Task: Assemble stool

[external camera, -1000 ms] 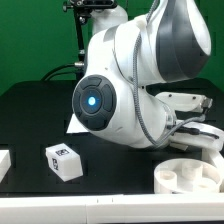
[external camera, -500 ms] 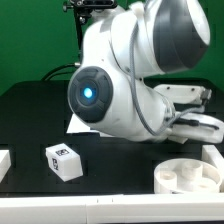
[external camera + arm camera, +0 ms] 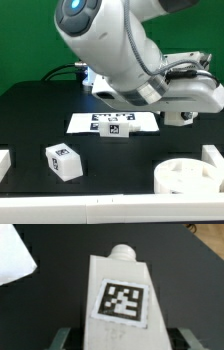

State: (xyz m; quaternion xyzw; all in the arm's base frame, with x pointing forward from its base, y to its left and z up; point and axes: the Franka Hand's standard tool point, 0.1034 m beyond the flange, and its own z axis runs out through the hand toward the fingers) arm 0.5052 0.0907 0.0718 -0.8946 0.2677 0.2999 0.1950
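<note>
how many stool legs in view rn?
1 sure: a leg between the gripper fingers, wrist view. A white piece at the exterior view's left edge and another behind the seat disc may be more.

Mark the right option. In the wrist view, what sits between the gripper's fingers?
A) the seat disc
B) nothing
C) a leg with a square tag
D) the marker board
C: the wrist view shows a long white leg bearing a black-and-white tag, lying between the two fingers of the gripper, its peg end pointing away.
</note>
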